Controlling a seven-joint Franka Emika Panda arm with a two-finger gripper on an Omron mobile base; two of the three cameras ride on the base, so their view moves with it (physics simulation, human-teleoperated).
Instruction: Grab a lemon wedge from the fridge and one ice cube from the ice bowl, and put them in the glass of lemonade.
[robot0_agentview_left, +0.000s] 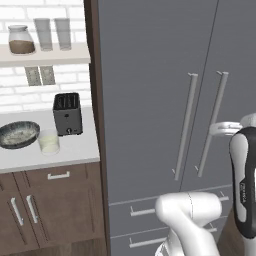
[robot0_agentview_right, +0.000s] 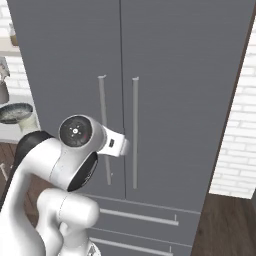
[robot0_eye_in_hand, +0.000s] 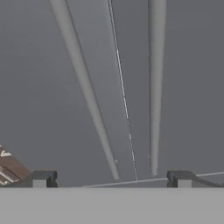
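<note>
The grey double-door fridge (robot0_agentview_left: 150, 90) stands with both doors shut, so the lemon wedge is hidden. Its two long silver handles (robot0_eye_in_hand: 87, 96) run side by side up the hand view. My gripper (robot0_eye_in_hand: 111, 179) is open, empty, and pointed at the seam between the doors, a short way in front of them. In the right base view my hand (robot0_agentview_right: 116, 145) sits level with the lower part of the handles. On the counter left of the fridge, the ice bowl (robot0_agentview_left: 19, 134) lies beside the glass of lemonade (robot0_agentview_left: 49, 142).
A black toaster (robot0_agentview_left: 67, 114) stands on the counter near the fridge's side panel. A shelf (robot0_agentview_left: 45, 55) above holds a brown-filled jar and two tall glasses. Two fridge drawers (robot0_agentview_right: 145, 215) lie below the doors. A brick wall (robot0_agentview_right: 235, 145) is at the right.
</note>
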